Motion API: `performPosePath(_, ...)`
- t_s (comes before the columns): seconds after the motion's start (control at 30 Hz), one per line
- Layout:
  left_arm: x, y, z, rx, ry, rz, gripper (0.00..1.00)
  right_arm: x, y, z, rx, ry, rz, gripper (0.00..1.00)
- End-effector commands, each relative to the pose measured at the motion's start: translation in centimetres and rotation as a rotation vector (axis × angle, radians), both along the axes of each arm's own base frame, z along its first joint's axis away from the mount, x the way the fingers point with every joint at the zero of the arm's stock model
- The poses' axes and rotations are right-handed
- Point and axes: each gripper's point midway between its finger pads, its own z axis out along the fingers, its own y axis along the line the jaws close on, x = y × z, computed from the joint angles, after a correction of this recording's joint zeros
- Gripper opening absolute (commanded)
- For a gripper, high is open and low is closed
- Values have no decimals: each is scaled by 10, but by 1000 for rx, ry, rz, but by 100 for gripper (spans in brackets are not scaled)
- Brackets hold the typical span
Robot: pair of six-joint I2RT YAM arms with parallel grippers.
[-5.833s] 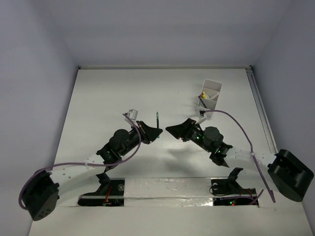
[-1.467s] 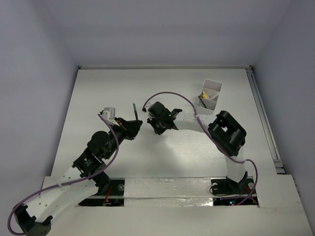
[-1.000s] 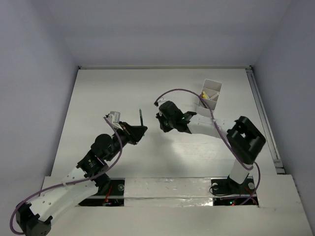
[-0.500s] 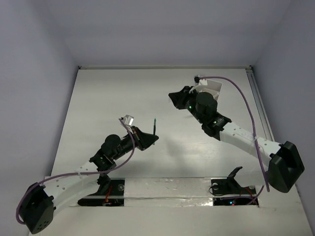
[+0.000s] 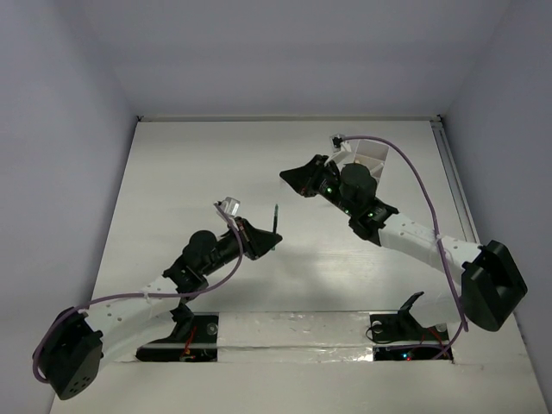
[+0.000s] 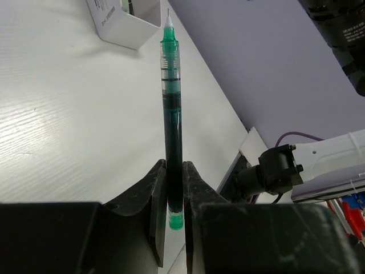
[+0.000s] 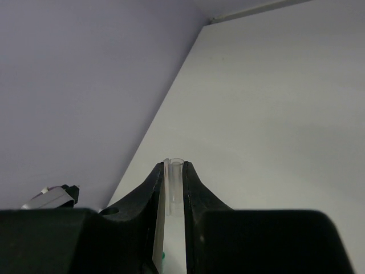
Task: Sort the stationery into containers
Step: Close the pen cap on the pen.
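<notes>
Lowest in the top view, just left of centre: clamped tight in the left gripper (image 5: 264,242), a green pen (image 6: 171,114), pinched near its butt end and standing upright with the bare white tip pointing up. Further up, right of centre: squeezed between the closed fingers of the right gripper (image 5: 291,176), a clear cap (image 7: 171,217), seemingly the pen's own. Well apart from the pen. Beyond it, toward the upper right and partly hidden: the white container (image 5: 376,155), resting on the table (image 5: 190,164).

Likely step: either recapping or carrying straight to the box; hard to say which. For capping, line up the cap's open mouth with the tip along one axis before closing the gap, keep the left grip firm to stop any pivoting, and press gently. For dropping in, carry low over a free compartment, hold vertical, then release.

Counted: two grippers, one pen, one cap, one container. Contents hidden in the top view, so no count there.
</notes>
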Motion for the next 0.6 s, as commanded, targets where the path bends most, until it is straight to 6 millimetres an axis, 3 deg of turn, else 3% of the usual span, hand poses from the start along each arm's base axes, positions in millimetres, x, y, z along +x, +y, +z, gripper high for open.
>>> performPosePath(0.0, 8, -6, 41, -68, -100, 1, 0, -7, 11, 7, 60, -16, 67, 0)
performPosePath(0.17, 11, -6, 42, -61, -105, 11, 0, -9, 15, -1, 52, -1, 88, 0)
performPosePath(0.57, 17, -9, 41, -39, -104, 18, 0, -14, 19, 0, 61, -4, 125, 0)
